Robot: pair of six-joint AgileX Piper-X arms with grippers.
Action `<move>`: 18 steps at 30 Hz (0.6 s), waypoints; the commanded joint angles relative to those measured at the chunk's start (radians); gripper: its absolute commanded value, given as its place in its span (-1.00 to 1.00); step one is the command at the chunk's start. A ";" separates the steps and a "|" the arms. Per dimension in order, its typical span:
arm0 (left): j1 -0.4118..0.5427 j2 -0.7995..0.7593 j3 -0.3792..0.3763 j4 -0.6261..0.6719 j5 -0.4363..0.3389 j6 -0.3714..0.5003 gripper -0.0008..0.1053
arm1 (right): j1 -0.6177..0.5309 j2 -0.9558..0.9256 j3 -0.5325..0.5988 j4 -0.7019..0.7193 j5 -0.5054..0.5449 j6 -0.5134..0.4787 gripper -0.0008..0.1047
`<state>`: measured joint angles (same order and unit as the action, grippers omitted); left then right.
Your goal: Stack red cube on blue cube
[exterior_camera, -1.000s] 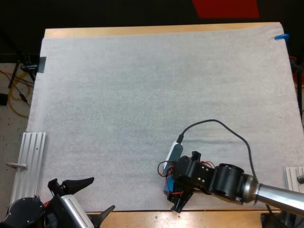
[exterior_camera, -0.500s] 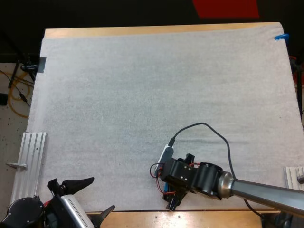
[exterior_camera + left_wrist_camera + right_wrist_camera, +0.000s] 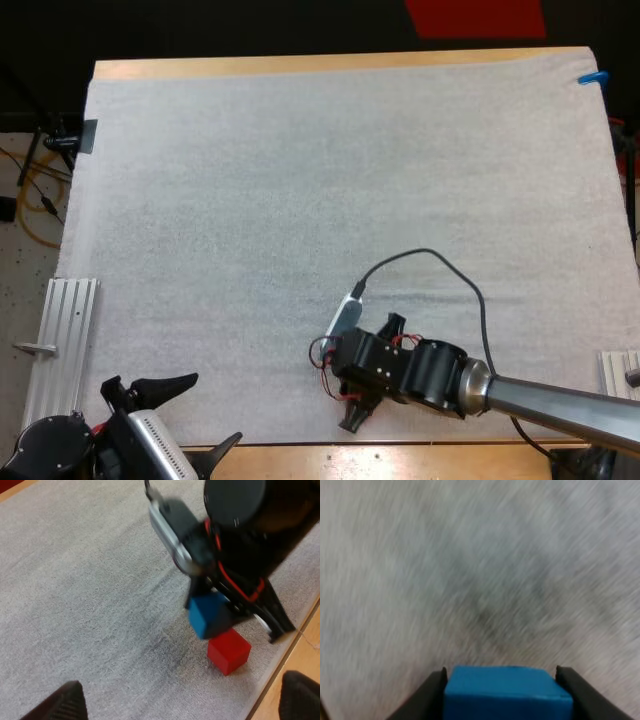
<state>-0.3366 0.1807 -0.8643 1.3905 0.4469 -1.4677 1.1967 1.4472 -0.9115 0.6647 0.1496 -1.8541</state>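
My right gripper [image 3: 356, 402] is shut on the blue cube [image 3: 206, 615], near the mat's front edge. Both black fingers [image 3: 432, 696] press on the blue cube [image 3: 507, 692] from its two sides. The red cube [image 3: 229, 651] rests on the white mat just beside and below the held blue cube, close to the wooden table edge. The blue cube looks lifted slightly off the mat. In the high view the right arm covers both cubes. My left gripper [image 3: 198, 413] stays at the lower left corner, open with nothing between its fingers.
A ribbed metal rail [image 3: 62, 340] lies off the mat's left side and another [image 3: 620, 368] at the right edge. The wooden front edge [image 3: 300, 460] of the table runs just past the red cube. The white mat [image 3: 300, 180] stretches wide beyond.
My right gripper has shifted leftwards along the front edge with the blue cube in it. The left arm has not moved.
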 commanded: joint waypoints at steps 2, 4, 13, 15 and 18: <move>-0.002 0.001 -0.004 0.001 -0.009 -0.009 0.44 | -0.029 -0.015 -0.048 -0.003 0.014 0.003 -0.34; -0.002 0.001 -0.004 0.001 -0.009 -0.009 0.44 | -0.063 -0.015 -0.076 -0.008 0.014 0.003 -0.34; -0.002 0.001 -0.004 0.001 -0.009 -0.009 0.44 | -0.320 0.041 -0.133 -0.105 -0.039 -0.013 -0.34; -0.002 0.001 -0.004 0.001 -0.009 -0.009 0.44 | -0.380 0.091 -0.145 -0.129 -0.058 -0.012 -0.34; -0.002 0.001 -0.004 0.001 -0.009 -0.009 0.44 | -0.424 0.152 -0.174 -0.137 -0.058 -0.034 -0.34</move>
<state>-0.3366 0.1807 -0.8643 1.3905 0.4469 -1.4677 0.7813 1.5897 -1.0665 0.5398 0.1013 -1.8716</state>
